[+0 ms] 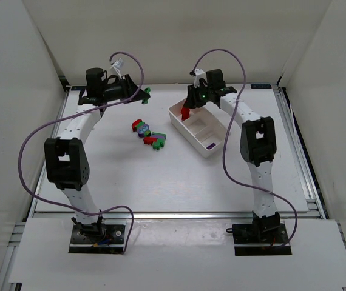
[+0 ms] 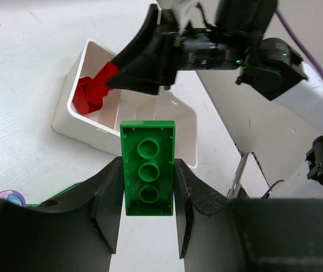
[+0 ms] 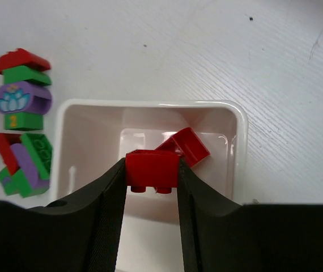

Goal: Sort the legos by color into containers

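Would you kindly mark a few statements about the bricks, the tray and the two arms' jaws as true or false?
1. The left jaws grip a green brick. True.
2. The right jaws grip a purple brick. False: they grip a red brick.
3. A second red brick lies in the tray compartment below the right jaws. True.
4. Every brick is in the tray. False: a pile of bricks lies on the table beside the tray.
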{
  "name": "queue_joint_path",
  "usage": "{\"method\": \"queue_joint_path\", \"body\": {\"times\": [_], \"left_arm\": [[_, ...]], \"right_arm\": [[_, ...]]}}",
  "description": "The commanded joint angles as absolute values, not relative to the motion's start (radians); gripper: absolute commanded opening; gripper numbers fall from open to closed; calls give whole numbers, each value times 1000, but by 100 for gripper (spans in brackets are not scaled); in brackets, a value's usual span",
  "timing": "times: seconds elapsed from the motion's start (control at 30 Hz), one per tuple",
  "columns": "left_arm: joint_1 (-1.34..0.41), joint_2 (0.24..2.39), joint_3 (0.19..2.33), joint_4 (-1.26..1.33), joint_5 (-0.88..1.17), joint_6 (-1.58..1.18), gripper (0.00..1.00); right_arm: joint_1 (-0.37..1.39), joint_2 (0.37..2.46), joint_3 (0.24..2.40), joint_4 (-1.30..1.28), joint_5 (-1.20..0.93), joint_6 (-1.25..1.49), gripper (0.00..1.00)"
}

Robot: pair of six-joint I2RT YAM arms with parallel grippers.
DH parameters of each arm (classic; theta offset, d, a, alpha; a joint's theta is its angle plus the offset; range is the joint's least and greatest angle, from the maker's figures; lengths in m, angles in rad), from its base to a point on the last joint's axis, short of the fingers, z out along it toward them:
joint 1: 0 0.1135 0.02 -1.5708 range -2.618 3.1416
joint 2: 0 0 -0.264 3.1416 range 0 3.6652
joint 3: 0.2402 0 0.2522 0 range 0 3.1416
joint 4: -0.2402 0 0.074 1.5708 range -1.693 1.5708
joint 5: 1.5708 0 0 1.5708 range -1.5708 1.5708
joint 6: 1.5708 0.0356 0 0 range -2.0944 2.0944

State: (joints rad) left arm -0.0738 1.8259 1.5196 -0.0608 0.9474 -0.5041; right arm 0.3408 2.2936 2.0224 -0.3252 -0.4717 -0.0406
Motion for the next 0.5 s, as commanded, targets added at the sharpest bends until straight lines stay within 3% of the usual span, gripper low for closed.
{"method": "queue_joint_path", "body": {"times": [0.0,0.03,0.17,0.37,0.47], "left_arm": [[-71,1753,1546,-103,939,-460,10],[-71,1756,1552,-112,942,-457,10],[-77,1778,1568,-121,959,-456,10],[-161,1853,1635,-140,993,-440,10],[-201,1902,1677,-140,986,-445,10]], "right_arm": [[354,2327,2097,-259,-385,-52,10],[356,2333,2105,-265,-380,-58,28],[356,2326,2096,-241,-377,-69,65],[362,2220,2076,-265,-451,-71,79],[354,2110,2022,-275,-424,-64,80]]}}
